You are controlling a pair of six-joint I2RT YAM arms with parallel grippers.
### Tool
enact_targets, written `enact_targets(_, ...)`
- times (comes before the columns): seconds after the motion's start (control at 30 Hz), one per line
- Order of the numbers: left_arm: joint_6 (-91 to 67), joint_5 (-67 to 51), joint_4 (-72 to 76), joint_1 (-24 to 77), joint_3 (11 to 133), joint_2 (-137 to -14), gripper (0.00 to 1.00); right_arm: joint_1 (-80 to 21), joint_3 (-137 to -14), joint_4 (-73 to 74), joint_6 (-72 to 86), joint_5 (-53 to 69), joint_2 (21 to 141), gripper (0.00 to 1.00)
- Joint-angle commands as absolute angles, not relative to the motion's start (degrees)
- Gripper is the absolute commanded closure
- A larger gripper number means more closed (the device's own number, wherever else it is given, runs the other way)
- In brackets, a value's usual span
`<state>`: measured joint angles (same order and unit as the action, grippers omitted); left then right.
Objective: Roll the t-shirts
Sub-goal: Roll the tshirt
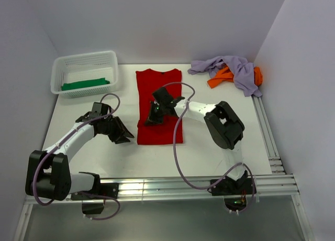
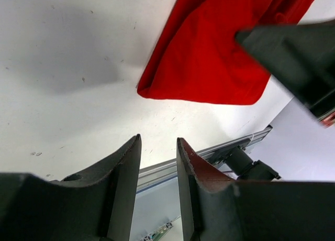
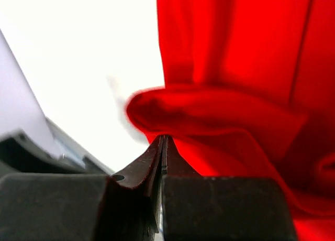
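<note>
**Right claw (image 1: 155,114) empty over red t-shirt (image 1: 157,86) — left claw (image 1: 123,136) empty**

Its fingers pressed fully together, the right claw moves empty above the red t-shirt, which lies as a long strip mid-table (image 1: 63,107), collar toward the far wall. The left claw stands partly open with nothing between its fingers, low over bare table near the shirt's near-left corner, not touching it. A green t-shirt (image 1: 86,85) lies in the white basket (image 1: 57,68). The lavender t-shirt (image 1: 235,68) and orange t-shirt (image 1: 220,79) are heaped far right.

The right pincer (image 1: 155,115) is moving above the red shirt (image 1: 159,86) lying on the table (image 1: 209,89), the left pincer (image 1: 123,135) reaching just beside its near corner.
</note>
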<state>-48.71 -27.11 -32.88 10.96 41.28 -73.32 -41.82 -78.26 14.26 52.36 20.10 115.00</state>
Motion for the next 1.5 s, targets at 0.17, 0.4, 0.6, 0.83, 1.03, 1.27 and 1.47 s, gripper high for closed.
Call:
enact_targets(0.17,-46.9,-28.0,-33.2,11.2,43.8,-72.7,0.6,-35.6,-92.4,23.1,48.1,13.9,118.0,0.99)
enact_targets(0.4,-45.9,-28.7,-31.2,11.7,44.3,-75.5,0.45,-33.3,-80.5,24.1,43.8,16.8,102.3,0.64)
enact_targets(0.6,-49.8,-29.8,-24.6,15.7,39.4,-77.6,0.45,-29.3,-51.7,19.3,46.0,20.5,82.9,0.51)
enact_targets(0.83,-53.2,-29.7,-16.6,17.5,33.7,-77.3,0.46,-28.7,-38.9,14.0,50.2,23.6,74.3,0.43)
enact_targets(1.03,-52.7,-29.0,-13.9,17.5,33.4,-79.7,0.45,-28.7,-37.6,11.0,51.9,24.1,76.2,0.38)
enact_targets(1.27,-54.2,-28.9,-9.7,17.4,33.1,-82.6,0.47,-28.7,-36.6,9.0,52.8,22.4,79.3,0.4)
enact_targets(1.47,-53.2,-28.7,-10.0,17.2,33.2,-82.7,0.47,-28.7,-33.3,5.7,53.3,22.2,80.0,0.4)
